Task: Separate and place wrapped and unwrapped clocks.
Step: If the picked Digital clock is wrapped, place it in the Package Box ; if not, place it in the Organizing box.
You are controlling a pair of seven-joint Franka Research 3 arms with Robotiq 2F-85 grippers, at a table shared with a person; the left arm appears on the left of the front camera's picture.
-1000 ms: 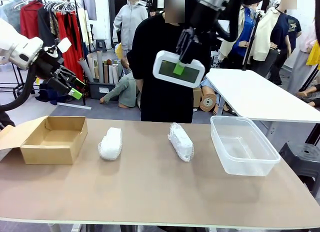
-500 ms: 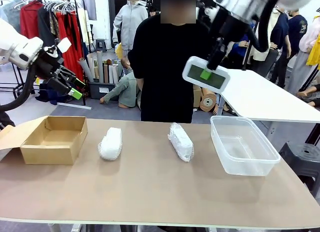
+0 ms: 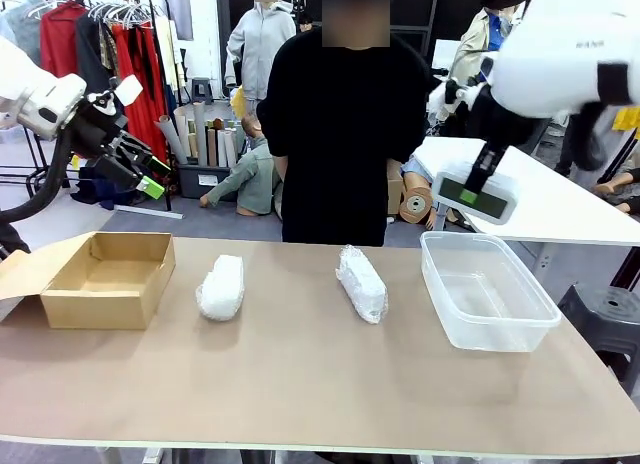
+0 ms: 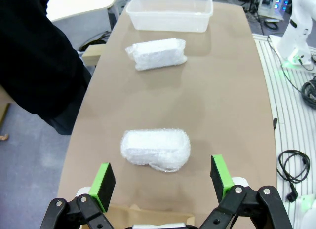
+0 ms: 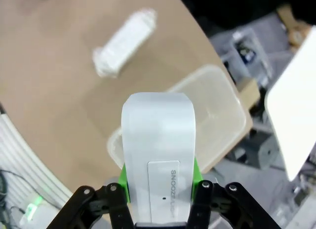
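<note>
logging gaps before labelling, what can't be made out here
In left bundle and right bundle: contents hidden by wrap, front and left wrist views.
On the clock: screen digits too small in front view, turned away in right wrist view.
In the cardboard box: floor partly behind its near wall, front view.
</note>
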